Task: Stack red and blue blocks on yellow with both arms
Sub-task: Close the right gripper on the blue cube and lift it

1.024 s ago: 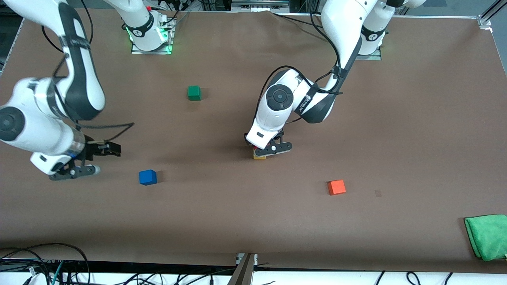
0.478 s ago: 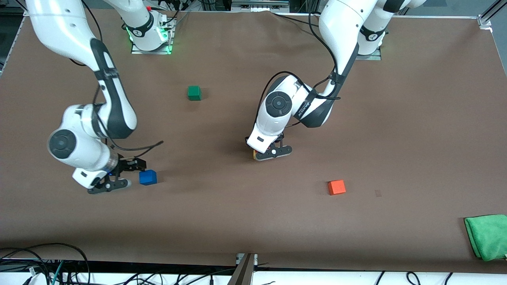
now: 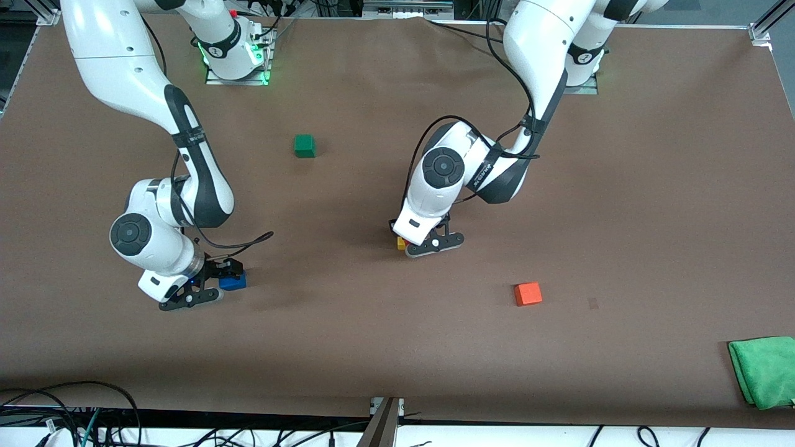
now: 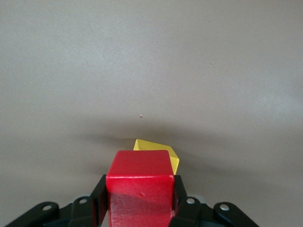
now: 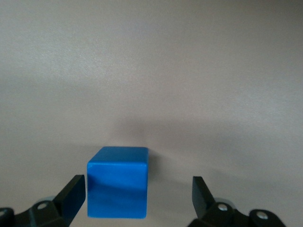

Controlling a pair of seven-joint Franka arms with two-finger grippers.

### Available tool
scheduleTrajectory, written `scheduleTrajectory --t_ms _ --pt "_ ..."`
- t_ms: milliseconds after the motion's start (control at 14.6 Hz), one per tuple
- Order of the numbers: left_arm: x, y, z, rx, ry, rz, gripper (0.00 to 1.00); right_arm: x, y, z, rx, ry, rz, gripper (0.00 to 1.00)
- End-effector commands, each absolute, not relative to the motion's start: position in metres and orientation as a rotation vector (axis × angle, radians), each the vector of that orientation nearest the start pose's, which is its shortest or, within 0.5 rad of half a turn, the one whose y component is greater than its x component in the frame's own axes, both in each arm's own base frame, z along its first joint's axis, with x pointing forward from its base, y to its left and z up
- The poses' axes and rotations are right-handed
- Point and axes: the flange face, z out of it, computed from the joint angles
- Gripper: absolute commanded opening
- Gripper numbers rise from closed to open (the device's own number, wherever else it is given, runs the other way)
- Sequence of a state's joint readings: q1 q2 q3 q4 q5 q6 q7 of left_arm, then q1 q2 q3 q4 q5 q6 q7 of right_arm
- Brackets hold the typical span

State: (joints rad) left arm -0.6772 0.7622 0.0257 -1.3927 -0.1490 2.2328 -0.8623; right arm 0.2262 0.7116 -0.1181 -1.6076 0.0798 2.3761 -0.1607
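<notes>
Right gripper (image 3: 211, 282) — jaws spread wide, nothing grasped — stands low at the blue block (image 3: 234, 281), which rests on the brown bench (image 3: 652, 186) between its fingers (image 5: 71, 198), one finger just beside a face, the other well apart. Bare bench lies on all sides of this block. Green cube (image 3: 304, 146) sits farther from the camera. Left gripper (image 3: 428, 239) — clamped on the red block (image 4: 139, 189) — holds it over the yellow block (image 3: 402, 243), whose corner protrudes. Orange cube (image 3: 528, 293) lies apart; green cloth (image 3: 764, 370) touches the bench's edge.
</notes>
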Motion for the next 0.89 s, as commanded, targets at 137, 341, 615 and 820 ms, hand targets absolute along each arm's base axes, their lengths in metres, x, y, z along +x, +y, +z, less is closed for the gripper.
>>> scheduleTrajectory --t_ms 137,341,615,820 --pt "0.5909 -0.4570 0.2601 -3.238 -0.464 -0.014 0.00 0.6979 0.0954 0.2139 -3.114 -0.395 -0.107 1.00" --pt "0.5910 -0.4570 0.2591 -3.238 -0.467 -0.014 0.00 0.6968 0.0952 0.2115 -3.115 -0.395 -0.100 0.99" --pt "0.5904 -0.4581 0.2586 -3.238 -0.468 -0.012 0.00 0.6967 0.0951 0.2104 -3.114 -0.397 -0.097 0.91" --pt "0.5895 -0.4588 0.2579 -3.237 -0.471 -0.010 0.00 0.6962 0.0949 0.2055 -3.115 -0.402 -0.093 0.83"
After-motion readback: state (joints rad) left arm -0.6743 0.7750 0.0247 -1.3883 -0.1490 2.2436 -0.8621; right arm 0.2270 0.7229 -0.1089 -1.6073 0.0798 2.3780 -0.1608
